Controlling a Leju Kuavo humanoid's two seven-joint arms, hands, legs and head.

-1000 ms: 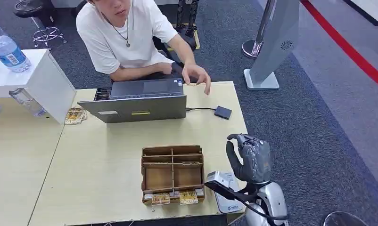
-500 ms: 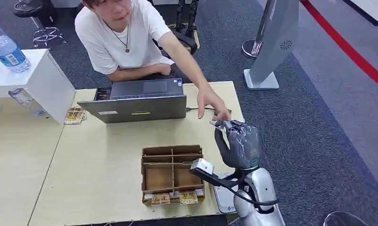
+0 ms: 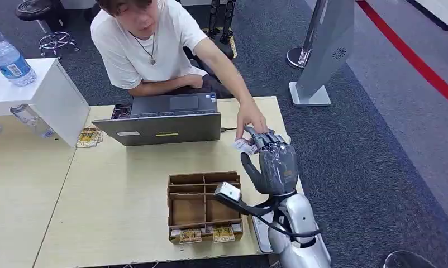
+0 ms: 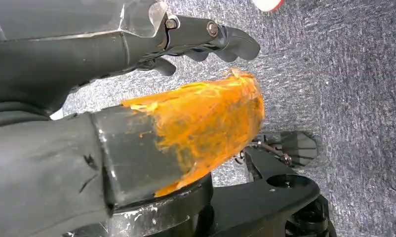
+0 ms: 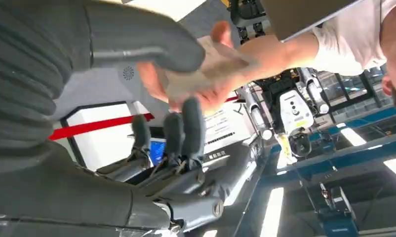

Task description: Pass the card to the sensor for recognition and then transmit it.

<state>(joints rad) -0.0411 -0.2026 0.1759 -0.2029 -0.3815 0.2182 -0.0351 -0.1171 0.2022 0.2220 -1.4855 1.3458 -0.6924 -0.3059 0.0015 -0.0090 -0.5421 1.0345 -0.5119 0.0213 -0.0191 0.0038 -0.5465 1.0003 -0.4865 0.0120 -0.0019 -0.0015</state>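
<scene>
Since a second ago, the right hand (image 3: 273, 162) has been carried up and forward from over the white sensor pad (image 3: 261, 231) at the table's near edge, and it's now raised toward the person across the table (image 3: 99, 212). The person's hand (image 3: 249, 120), which was hovering by the laptop (image 3: 163, 120) back then, has been stretched out to meet it, so fingertips are pretty much touching now.

The card (image 3: 243, 146) is found right at the robot's fingertips, just beside the person's fingers. In the right wrist view the card (image 5: 211, 66) is seen held in the person's hand (image 5: 186, 84), beside the open thumb and fingers of the robot. So it's no longer gripped by the robot; whether the person's grip is already firm can't be told.

What that means: the scan step looks done with, and the handover is basically in progress. The right hand has already been opened to let go of the card.

The left hand (image 4: 137, 98) is hung low over grey carpet, nothing is held in it, fingers slightly apart. The cardboard sorting box (image 3: 205, 205) sits just beside the right forearm, untouched.
</scene>
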